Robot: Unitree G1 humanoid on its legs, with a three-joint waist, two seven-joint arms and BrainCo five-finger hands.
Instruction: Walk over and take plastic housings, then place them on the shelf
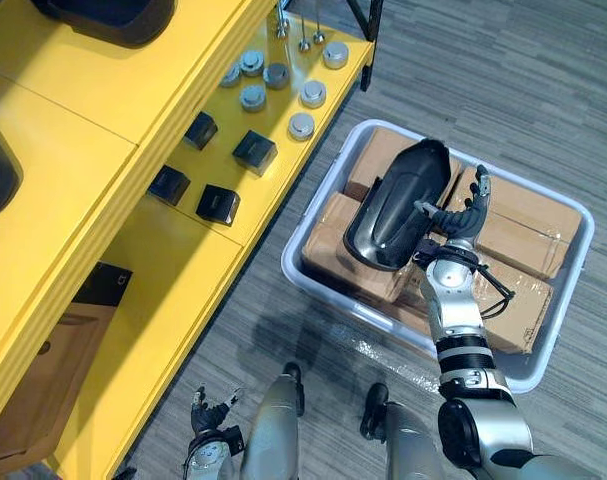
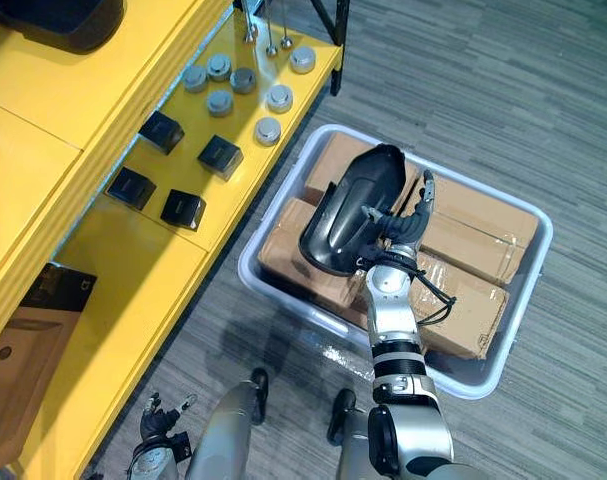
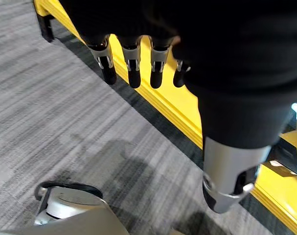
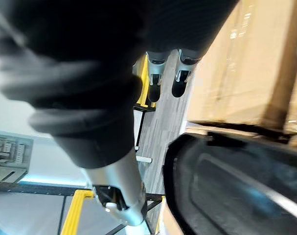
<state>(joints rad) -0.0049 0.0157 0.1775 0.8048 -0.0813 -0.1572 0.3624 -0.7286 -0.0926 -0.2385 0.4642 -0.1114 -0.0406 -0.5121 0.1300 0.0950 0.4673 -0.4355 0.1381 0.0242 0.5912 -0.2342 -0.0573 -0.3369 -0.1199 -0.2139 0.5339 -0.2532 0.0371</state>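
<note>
Black plastic housing [image 1: 395,205] sits in the bin [image 1: 301,232] — right hand [image 1: 457,216] at its edge, fingers straight, nothing gripped yet; next, close and lift.

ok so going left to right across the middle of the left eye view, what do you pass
yellow shelf → black blocks → left rim of the pale bin → black plastic housing → right hand → the bin's right rim

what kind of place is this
Likely a factory or warehouse stockroom: a yellow shelf of metal pieces and black blocks, a white bin of cardboard boxes, a black plastic housing.
</note>
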